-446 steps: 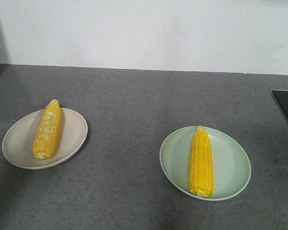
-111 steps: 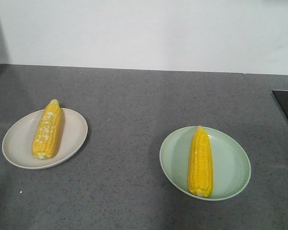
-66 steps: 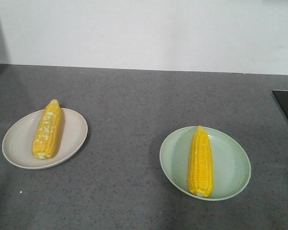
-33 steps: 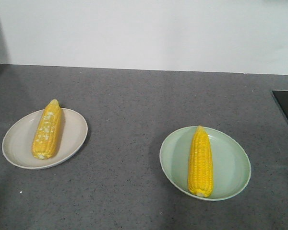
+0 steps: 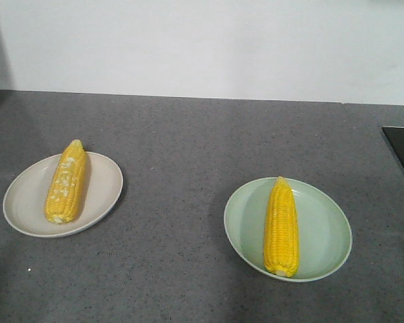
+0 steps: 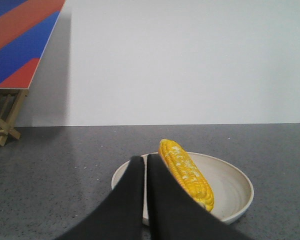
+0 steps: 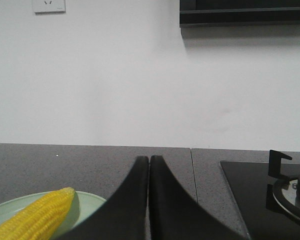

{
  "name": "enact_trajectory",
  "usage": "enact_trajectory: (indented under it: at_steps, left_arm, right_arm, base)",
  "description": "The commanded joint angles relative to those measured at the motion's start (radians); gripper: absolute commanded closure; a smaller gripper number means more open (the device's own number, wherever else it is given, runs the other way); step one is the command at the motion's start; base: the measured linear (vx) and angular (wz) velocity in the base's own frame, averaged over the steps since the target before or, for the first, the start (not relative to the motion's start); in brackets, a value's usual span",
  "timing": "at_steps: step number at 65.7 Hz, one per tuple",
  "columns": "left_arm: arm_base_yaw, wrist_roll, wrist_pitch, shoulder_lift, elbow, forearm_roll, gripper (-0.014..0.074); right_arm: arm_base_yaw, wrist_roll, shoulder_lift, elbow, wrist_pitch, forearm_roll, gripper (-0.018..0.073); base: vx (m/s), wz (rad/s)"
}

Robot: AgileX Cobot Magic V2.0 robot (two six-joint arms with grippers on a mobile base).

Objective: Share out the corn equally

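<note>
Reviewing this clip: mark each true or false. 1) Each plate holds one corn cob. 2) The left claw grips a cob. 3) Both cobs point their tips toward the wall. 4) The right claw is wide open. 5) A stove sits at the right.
1) True: the beige plate holds one cob and the green plate holds another cob.
2) False: the left claw is shut on nothing, in front of the plate.
3) True.
4) False: the right claw is shut and empty.
5) True: the stove is at the right.

bare countertop (image 5: 182,202) between beige plate (image 5: 27,202) and green plate (image 5: 326,229).
</note>
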Motion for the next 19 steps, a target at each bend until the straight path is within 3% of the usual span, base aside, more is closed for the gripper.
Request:
enact_trajectory:
  at_steps: [1, 19]
  left_arm:
    - [0.001, -0.001, -0.075, -0.017, 0.015, -0.009, 0.0603]
    - [0.001, -0.001, -0.075, -0.017, 0.015, -0.009, 0.0603]
  right_arm:
    - [-0.005, -0.001, 0.010, 0.008, -0.083, -0.003, 0.0570]
    - [-0.005, -0.001, 0.010, 0.008, -0.083, -0.003, 0.0570]
  base:
    - [0.00, 0.00]
    - [0.00, 0.00]
